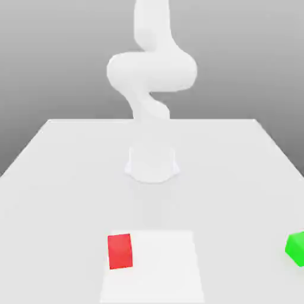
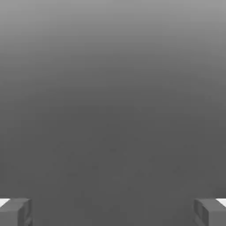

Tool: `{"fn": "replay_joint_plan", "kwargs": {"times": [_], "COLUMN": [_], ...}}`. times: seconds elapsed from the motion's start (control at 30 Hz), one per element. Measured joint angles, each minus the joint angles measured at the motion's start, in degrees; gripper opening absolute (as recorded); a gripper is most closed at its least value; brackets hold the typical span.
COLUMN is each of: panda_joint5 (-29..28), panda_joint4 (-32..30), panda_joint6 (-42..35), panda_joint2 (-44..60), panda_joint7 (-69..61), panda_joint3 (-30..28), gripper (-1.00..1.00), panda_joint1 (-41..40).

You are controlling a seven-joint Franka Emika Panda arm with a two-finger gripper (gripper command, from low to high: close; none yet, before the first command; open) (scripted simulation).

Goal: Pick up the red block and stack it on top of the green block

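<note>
Red block (image 1: 120,250) lies on the table (image 1: 59,178) — nothing between the gripper (image 2: 113,212) fingertips.

A pale grey worktop (image 1: 65,178) is being shown in the exterior view. The arm's white round base (image 1: 152,164) is being carried at its centre. A lighter square patch (image 1: 163,267) is being seen at 6 o'clock from the base, and the red block (image 1: 120,250) is being borne on that patch's 9 o'clock edge. The green block (image 1: 295,248) is being carried at about 4 o'clock, well apart from the red one.

Smooth white rounded arm (image 1: 151,71); hand (image 2: 113,212) with grey fingers (image 2: 15,212).
</note>
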Motion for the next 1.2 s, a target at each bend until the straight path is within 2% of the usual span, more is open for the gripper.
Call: {"fn": "replay_joint_plan", "kwargs": {"times": [0.27, 0.47, 0.67, 0.87, 0.9, 1.1, 1.2], "panda_joint5": [-2.9, -2.9, 1.3, 6.0, 6.3, 6.4, 5.1], "panda_joint4": [-8.7, -15.0, -21.1, -20.3, -20.1, -20.0, -20.5], "panda_joint6": [9.5, 16.5, 23.7, 33.8, 34.9, 35.4, 32.2], "panda_joint2": [17.1, 29.6, 42.1, 54.6, 55.9, 56.6, 52.8], "panda_joint7": [-5.0, -10.2, -18.2, -22.3, -22.6, -22.6, -21.6], "panda_joint3": [-2.5, -5.2, -6.7, -3.7, -3.2, -2.9, -3.8], "gripper": [0.00, 0.00, 0.00, 0.00, -1.00, -1.00, -1.00], "panda_joint1": [-1.2, -1.6, -2.4, -4.5, -4.9, -5.1, -4.5]}}
